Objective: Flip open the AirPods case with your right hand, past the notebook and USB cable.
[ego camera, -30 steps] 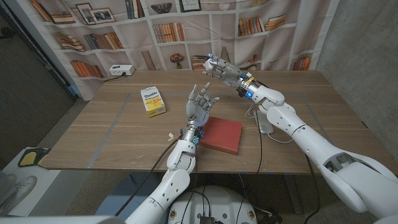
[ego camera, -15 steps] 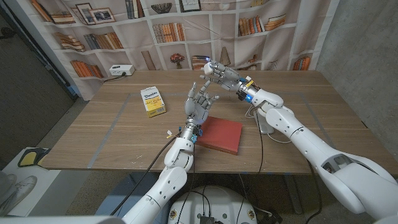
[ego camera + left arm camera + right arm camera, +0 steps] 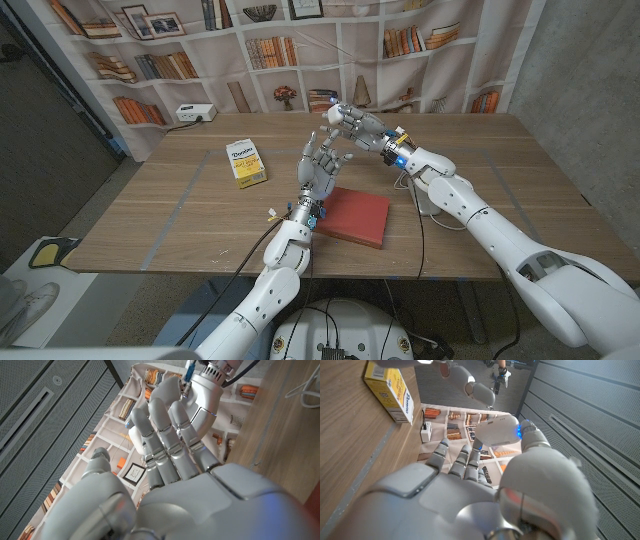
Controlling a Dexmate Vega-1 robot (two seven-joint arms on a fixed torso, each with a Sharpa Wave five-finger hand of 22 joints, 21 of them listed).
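Observation:
The red notebook [image 3: 356,216] lies on the wooden table [image 3: 180,200] at the front middle. Right of it a white USB cable [image 3: 409,183] loops across the wood. A small white object [image 3: 429,203] sits by the cable under my right forearm; I cannot tell if it is the AirPods case. My left hand [image 3: 322,166] is raised over the notebook's left end, fingers [image 3: 165,435] straight and pointing up, holding nothing. My right hand [image 3: 353,119] hovers just beyond the left fingertips, well above the table, its fingers [image 3: 462,462] holding another small white object between them.
A yellow box [image 3: 246,162] lies on the left part of the table, also in the right wrist view [image 3: 387,387]. A white power adapter [image 3: 195,113] sits at the far left edge. A bookshelf backdrop [image 3: 270,50] hangs behind the table.
My right hand has drifted left and slightly down, closing in on the left hand's fingertips. The left hand has barely shifted. Nothing on the table has moved.

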